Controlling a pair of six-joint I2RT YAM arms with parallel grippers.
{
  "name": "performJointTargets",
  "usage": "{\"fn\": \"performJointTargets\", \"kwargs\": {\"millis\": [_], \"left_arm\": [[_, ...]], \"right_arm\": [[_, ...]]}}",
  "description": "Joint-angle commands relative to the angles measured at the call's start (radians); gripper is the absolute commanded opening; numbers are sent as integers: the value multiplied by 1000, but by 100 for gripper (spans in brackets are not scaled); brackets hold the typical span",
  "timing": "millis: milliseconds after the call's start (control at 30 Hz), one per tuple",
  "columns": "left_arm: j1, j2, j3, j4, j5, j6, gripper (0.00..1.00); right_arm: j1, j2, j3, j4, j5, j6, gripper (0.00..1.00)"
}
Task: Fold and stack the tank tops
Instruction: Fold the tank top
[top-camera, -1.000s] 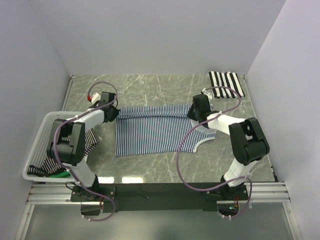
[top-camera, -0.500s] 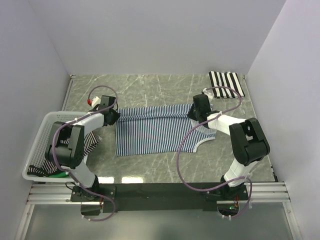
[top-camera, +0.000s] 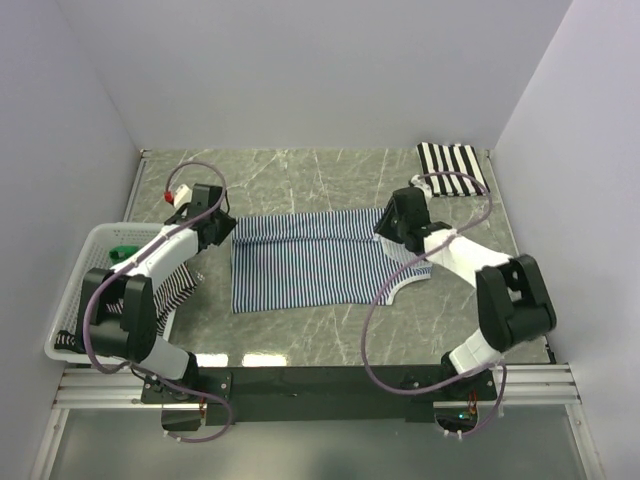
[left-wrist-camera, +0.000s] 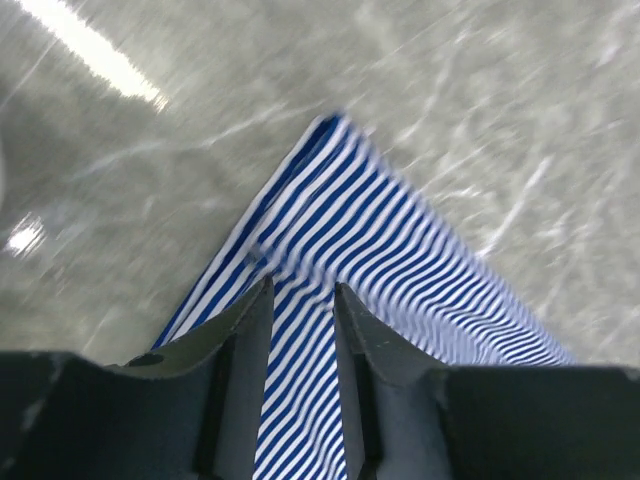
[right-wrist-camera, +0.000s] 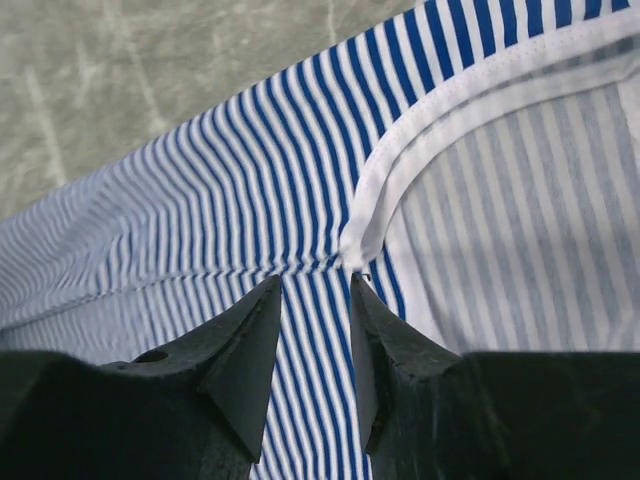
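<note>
A thin navy-and-white striped tank top (top-camera: 305, 262) lies folded flat at the table's middle, its white-trimmed openings toward the right. My left gripper (top-camera: 217, 229) hovers over its far left corner, open, with the striped cloth (left-wrist-camera: 400, 250) below the gap between my jaws (left-wrist-camera: 300, 295). My right gripper (top-camera: 391, 222) stands open over the far right edge. Its jaws (right-wrist-camera: 315, 285) straddle striped cloth (right-wrist-camera: 250, 190) just short of the white trim (right-wrist-camera: 400, 160). A folded broad black-and-white striped tank top (top-camera: 452, 168) lies at the back right corner.
A white mesh basket (top-camera: 75, 285) sits at the left edge with another striped garment (top-camera: 172, 285) draped over its rim and a green item (top-camera: 122, 252) inside. Walls close in the left, back and right sides.
Both grippers went from shut to open and let go of the navy top's far edge. The left arm swung out to the left and back a little; the right lifted slightly.
</note>
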Motion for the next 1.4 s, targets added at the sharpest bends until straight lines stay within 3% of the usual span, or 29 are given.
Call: {"fn": "performJointTargets", "kwargs": {"millis": [0, 300, 533, 833, 1367], "left_arm": [[-26, -32, -4, -174, -1, -57, 36], [-107, -184, -181, -307, -2, -101, 44], [-112, -282, -225, -387, 37, -68, 46], [-150, -304, -325, -387, 120, -90, 45], [-204, -270, -362, -367, 123, -107, 40]], "right_arm": [[16, -153, -94, -33, -28, 23, 40], [83, -457, -377, -142, -58, 95, 33], [92, -627, -426, -307, -52, 98, 36], [92, -663, -492, -314, -103, 123, 38], [92, -618, -569, -219, -129, 144, 38]]}}
